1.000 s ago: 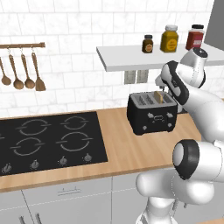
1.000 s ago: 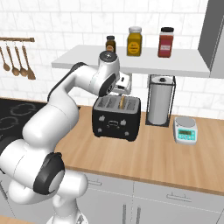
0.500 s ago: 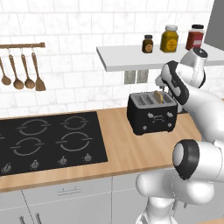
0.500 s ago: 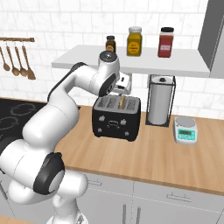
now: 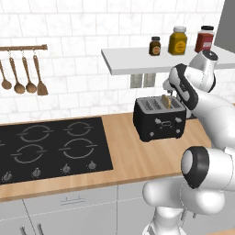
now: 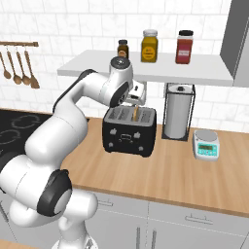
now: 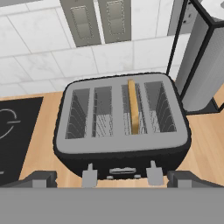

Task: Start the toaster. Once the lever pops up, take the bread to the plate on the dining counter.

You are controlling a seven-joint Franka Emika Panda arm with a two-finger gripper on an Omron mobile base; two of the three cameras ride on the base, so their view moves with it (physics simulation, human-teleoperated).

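Observation:
The black toaster stands on the wall-side wood counter. A thin golden-brown slice of bread sticks up out of one of its right-hand slots. My gripper hovers just above the toaster, looking down on it, open wide with nothing between its fingers. Two small grey levers show on the toaster's near side. The plate and the dining counter are out of view.
A black hob lies left of the toaster. A paper towel holder and a small kitchen scale stand to its right. Above hangs a white shelf with three jars, and utensils hang on the wall.

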